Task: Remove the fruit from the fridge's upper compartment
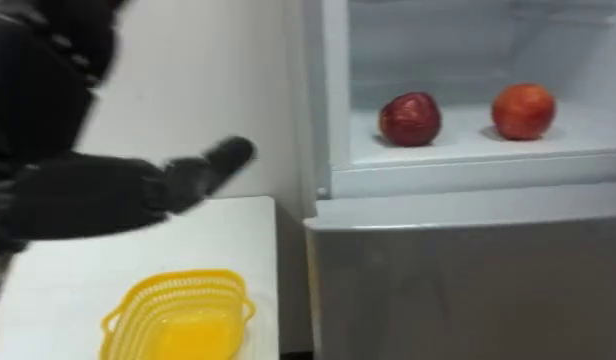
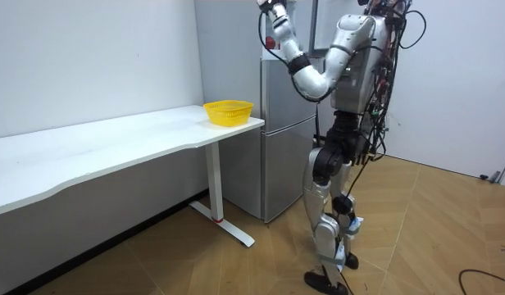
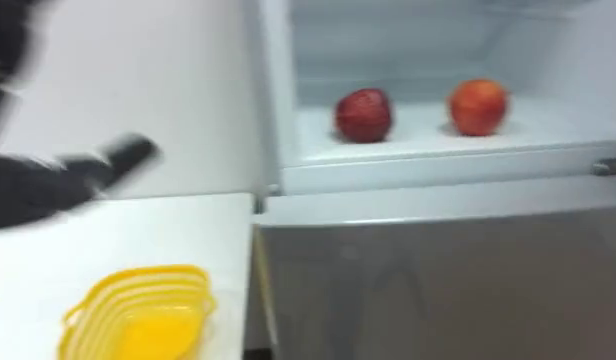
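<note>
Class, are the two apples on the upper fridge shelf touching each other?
Apart. The left eye view shows bare white shelf between the dark red apple and the orange-red apple.

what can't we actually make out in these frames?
- Left hand: motion-blurred in both eye views, tiny at the room view's top edge.
- Upper fridge compartment: the top part above the dark red apple and orange-red apple is cut off by the eye views' top edge.
- Yellow basket: near side cut by the bottom edge; contents too small in the room view.
</note>
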{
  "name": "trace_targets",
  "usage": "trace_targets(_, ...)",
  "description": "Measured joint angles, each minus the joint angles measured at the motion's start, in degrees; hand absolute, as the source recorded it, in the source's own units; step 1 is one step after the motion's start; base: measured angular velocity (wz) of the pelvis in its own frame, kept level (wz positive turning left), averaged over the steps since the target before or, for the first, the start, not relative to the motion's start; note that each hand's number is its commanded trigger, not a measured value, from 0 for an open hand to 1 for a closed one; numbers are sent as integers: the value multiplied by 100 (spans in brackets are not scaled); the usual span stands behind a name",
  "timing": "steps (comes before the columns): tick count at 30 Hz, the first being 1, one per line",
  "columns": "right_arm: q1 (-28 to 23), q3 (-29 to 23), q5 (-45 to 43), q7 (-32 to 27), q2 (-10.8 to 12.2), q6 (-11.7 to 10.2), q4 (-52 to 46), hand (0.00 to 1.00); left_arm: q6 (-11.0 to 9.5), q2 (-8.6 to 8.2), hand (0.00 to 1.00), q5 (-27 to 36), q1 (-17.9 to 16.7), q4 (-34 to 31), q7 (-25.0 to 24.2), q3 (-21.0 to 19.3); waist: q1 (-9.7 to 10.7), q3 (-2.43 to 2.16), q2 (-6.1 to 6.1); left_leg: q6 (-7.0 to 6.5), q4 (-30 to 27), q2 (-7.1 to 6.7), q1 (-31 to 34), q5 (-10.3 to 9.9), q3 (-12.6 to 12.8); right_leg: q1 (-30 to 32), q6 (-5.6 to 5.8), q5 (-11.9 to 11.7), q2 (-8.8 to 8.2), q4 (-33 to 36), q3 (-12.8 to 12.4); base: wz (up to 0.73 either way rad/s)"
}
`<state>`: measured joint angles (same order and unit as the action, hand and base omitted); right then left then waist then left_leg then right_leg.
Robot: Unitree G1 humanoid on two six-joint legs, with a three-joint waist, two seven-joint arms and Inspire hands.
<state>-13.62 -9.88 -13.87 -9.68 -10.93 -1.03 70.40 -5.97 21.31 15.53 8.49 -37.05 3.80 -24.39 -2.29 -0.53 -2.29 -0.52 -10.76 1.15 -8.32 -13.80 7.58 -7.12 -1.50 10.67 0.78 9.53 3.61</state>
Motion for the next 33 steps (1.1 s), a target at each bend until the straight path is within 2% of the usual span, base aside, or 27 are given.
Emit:
trace_targets(1,-2,-18,-5,-56,9,-44,-47,0,-61,-16,0,11,-153,14,278,-272,-105,23,-71,0,3,-6,-36,0,-22,-53,19,17,-27,0,82,21)
trace_targets(2,-9,-25,10,-83,11,-79,-68,0,-103,-22,0,12,-260,17,420,-418,-141,19,-85,-1,0,-6,-52,0,-31,-77,22,26,-42,-2,123,16)
trace_targets(3,-33,-46,16,-131,13,-108,-139,0,-207,-23,0,14,-540,60,669,-729,-156,29,-150,-2,1,-16,-80,0,-73,-119,32,47,-64,-4,142,18)
trace_targets(4,-69,-48,12,-168,14,-146,-195,0,-266,-23,0,5,-791,160,907,-1003,-185,43,-165,-4,0,-76,-80,0,-155,-138,39,88,-81,6,185,22)
trace_targets(6,-105,-52,-11,-185,14,-129,-226,0,-306,-26,0,-33,-1126,385,1221,-1291,-214,29,-235,-8,-27,-113,-50,-1,-298,-153,52,127,-109,16,286,31)
trace_targets(7,-154,-45,4,-179,16,-121,-246,0,-334,-44,0,-61,-1381,560,1419,-1358,-207,47,-264,-10,-56,-135,-42,1,-343,-173,66,168,-137,28,365,38)
trace_targets(8,-187,-44,3,-175,18,-100,-267,0,-387,-71,0,-72,-1550,686,1489,-1370,-242,44,-276,-19,-57,-150,-42,6,-386,-189,70,185,-153,37,412,35)
trace_targets(9,-240,-44,2,-164,28,-58,-307,0,-414,-191,0,-83,-1881,912,1592,-1372,-248,44,-302,-27,-62,-165,-41,11,-452,-195,73,210,-170,57,444,20)
trace_targets(10,-262,-44,20,-148,40,-22,-313,0,-386,-381,0,-54,-2228,1091,1667,-1359,-280,49,-312,-28,-64,-164,-30,11,-463,-184,69,215,-183,61,442,13)
trace_targets(11,-266,-44,30,-147,45,-9,-313,0,-395,-471,0,-8,-2424,1229,1702,-1356,-283,49,-306,-28,-62,-162,-27,11,-468,-180,66,217,-196,62,452,0)
trace_targets(12,-289,-44,29,-147,47,18,-323,0,-394,-621,0,83,-2756,1664,1720,-1333,-286,47,-299,-28,-63,-164,-31,12,-482,-174,56,245,-213,100,495,4)
trace_targets(13,-331,-45,62,-139,49,82,-371,0,-311,-779,0,159,-3017,2185,1734,-1305,-287,38,-285,-28,-64,-171,-35,12,-492,-171,55,275,-228,132,520,5)
trace_targets(14,-343,-44,89,-127,52,119,-403,0,-249,-861,0,196,-3112,2451,1740,-1294,-292,36,-272,-28,-63,-173,-34,12,-497,-171,55,281,-230,136,520,3)
trace_targets(15,-389,-48,101,-101,58,180,-438,0,-178,-987,0,293,-3260,3076,1779,-1238,-282,38,-251,-28,-61,-173,-28,12,-504,-165,53,287,-228,135,517,0)
trace_targets(16,-393,-53,101,-47,58,234,-430,0,-122,-1040,0,370,-3362,3828,1810,-1130,-274,31,-203,-27,-60,-176,-20,12,-510,-164,54,291,-229,130,521,0)
trace_targets(18,-404,-82,102,54,78,252,-429,0,-11,-1179,0,455,-3435,4736,1836,-1024,-274,31,-149,-27,-59,-177,-6,11,-508,-159,54,292,-229,116,520,0)
trace_targets(19,-381,-147,121,109,103,259,-434,0,17,-1250,0,551,-3438,5261,1849,-939,-283,13,-87,-27,-56,-179,3,11,-504,-152,57,295,-228,118,515,0)
trace_targets(20,-377,-156,137,126,105,265,-436,0,25,-1255,0,584,-3431,5529,1846,-864,-286,8,-61,-27,-48,-179,1,11,-504,-152,58,295,-228,118,516,4)
trace_targets(22,-355,-318,158,225,97,291,-454,0,93,-1257,0,634,-3421,6504,1761,-497,-259,13,28,-37,-34,-181,-10,3,-534,-184,61,293,-217,101,508,4)
trace_targets(23,-347,-345,162,232,89,295,-456,0,100,-1258,0,630,-3400,6750,1711,-391,-265,15,36,-44,-30,-177,-13,-5,-534,-184,62,293,-203,108,497,0)
trace_targets(25,-326,-390,262,238,73,296,-537,0,187,-1259,0,624,-3272,7697,1485,-57,-258,10,13,-61,14,-168,-37,-29,-508,-181,73,286,-177,112,445,-9)
trace_targets(26,-320,-390,277,239,76,292,-535,0,191,-1258,0,623,-3244,7892,1422,11,-244,9,10,-64,13,-155,-44,-31,-504,-191,74,286,-176,114,444,0)
trace_targets(28,-276,-387,378,226,72,289,-532,0,215,-1258,0,554,-3180,8510,1192,420,-137,44,7,-68,12,-159,-37,-35,-503,-194,79,283,-186,110,447,0)
trace_targets(33,-275,-375,622,205,140,261,-487,0,428,-1302,0,-214,-3137,9139,570,1032,118,54,-46,-62,71,-170,-117,-27,-444,-193,79,283,-171,120,385,-4)
